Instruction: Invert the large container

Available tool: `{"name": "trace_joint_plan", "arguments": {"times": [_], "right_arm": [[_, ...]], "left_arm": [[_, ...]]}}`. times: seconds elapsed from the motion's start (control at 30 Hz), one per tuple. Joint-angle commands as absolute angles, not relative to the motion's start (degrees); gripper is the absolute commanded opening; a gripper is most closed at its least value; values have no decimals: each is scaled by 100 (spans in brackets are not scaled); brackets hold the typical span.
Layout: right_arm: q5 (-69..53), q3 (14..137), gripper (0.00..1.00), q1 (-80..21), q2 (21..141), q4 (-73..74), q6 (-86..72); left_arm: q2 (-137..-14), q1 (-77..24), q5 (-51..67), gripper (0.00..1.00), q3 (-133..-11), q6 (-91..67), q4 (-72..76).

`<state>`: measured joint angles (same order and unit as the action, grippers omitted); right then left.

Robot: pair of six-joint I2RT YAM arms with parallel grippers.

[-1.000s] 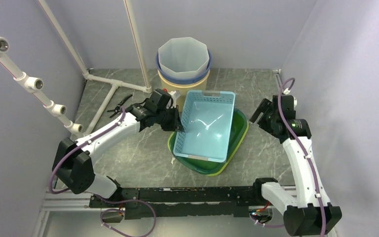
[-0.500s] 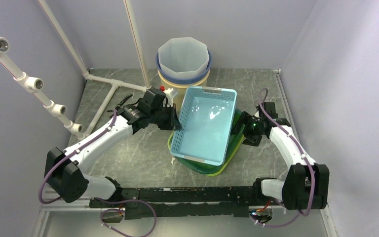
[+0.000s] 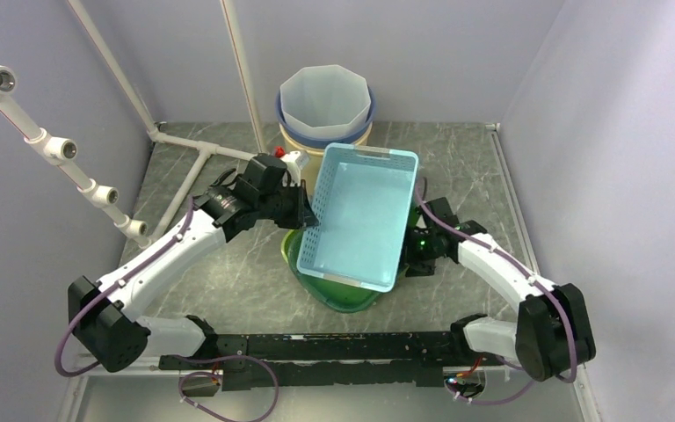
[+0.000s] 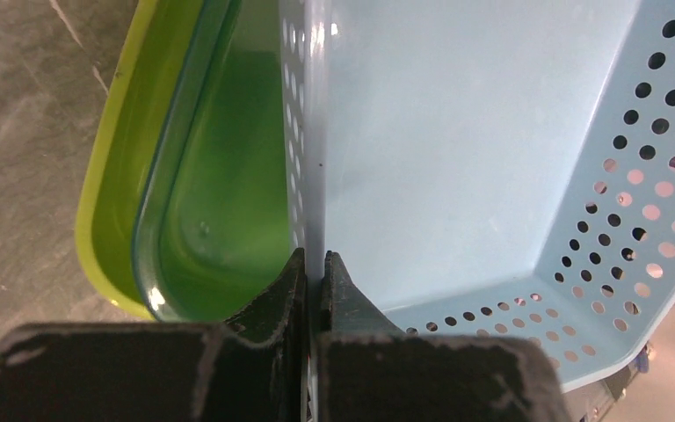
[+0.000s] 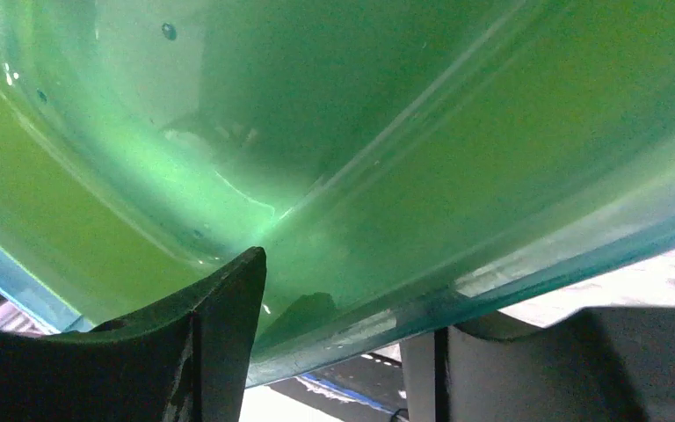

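Tilting the basket (image 3: 360,211) above the tub (image 3: 343,299), the left gripper (image 4: 313,264) clamps its left wall, the right gripper (image 5: 343,299) gapes around the tub rim; next, I judge, comes rolling it over.

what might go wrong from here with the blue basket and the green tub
1. The left gripper pinches only one thin perforated wall of the blue basket; the basket may twist or slip out as it tips.
2. The right gripper stands open around the green tub rim, not clamped; the tub may drag along with the basket.
3. The stacked buckets stand just behind the basket; its far edge may strike them.
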<state>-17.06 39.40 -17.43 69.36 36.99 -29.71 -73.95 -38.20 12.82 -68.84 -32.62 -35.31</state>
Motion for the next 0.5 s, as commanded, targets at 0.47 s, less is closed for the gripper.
{"name": "trace_joint_plan", "arguments": {"times": [0.47], "right_arm": [[-2594,3718,53,-3243,6758,2183,-3760]], "left_arm": [[-6369,-3827,125,3,-6929,-3454,-3499]]}}
